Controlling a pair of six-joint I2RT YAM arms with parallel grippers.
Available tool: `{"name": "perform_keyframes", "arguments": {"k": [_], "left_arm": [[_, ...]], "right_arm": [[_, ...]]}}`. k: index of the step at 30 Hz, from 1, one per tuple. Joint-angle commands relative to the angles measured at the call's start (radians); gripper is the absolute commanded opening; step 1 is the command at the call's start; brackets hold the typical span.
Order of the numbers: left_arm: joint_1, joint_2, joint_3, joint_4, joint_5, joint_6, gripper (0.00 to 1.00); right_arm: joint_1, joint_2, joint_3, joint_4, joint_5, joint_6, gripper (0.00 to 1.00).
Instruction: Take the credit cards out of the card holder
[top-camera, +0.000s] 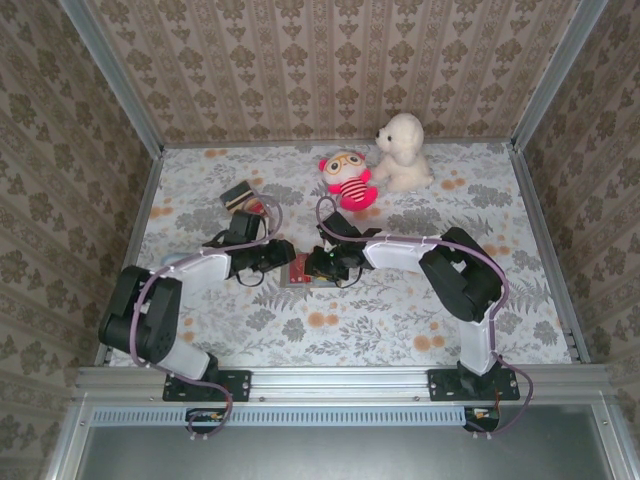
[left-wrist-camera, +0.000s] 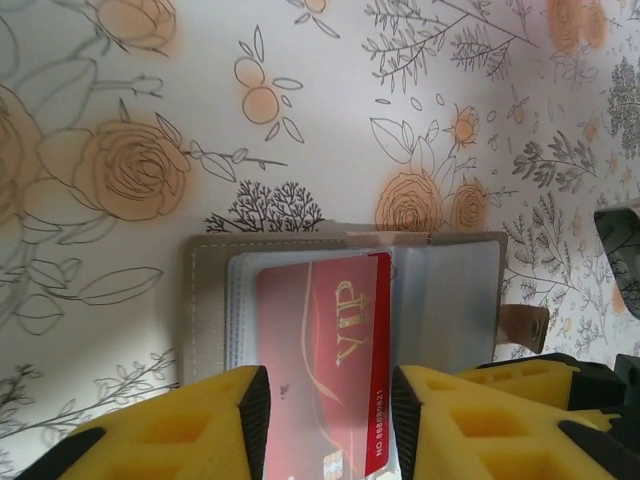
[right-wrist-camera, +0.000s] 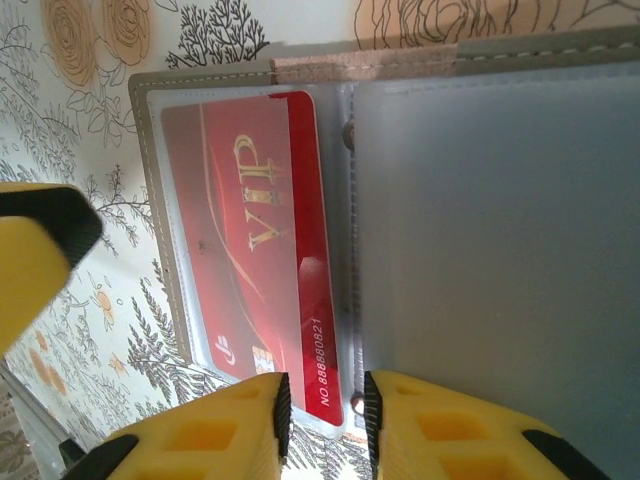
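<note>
Red card (right-wrist-camera: 250, 250), sleeved inside card holder (right-wrist-camera: 480, 250): likely light, stiff, slick; pinch short edge. Left hand (left-wrist-camera: 325, 420) released; right hand (right-wrist-camera: 322, 410) state unclear.

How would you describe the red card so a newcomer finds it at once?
Near the middle of the floral table lies the open grey card holder. Tucked inside sits the red card. It alone bears gold "VIP" lettering and a number along one edge, unlike the plain bluish sleeve beside it.
</note>
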Motion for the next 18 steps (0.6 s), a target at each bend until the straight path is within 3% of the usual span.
{"name": "perform_keyframes", "arguments": {"k": [1,18], "left_arm": [[-0.003,0.026,0.026,0.058,0.044,-0.022,0.38],[-0.004,0.107,-0.024,0.064,0.002,-0.046,0.37]], "right_arm": [[0.001,0.019,0.018,0.004,-0.003,0.017,0.27],[0.002,0.059,0.006,0.053,-0.073,0.021,0.26]]}}
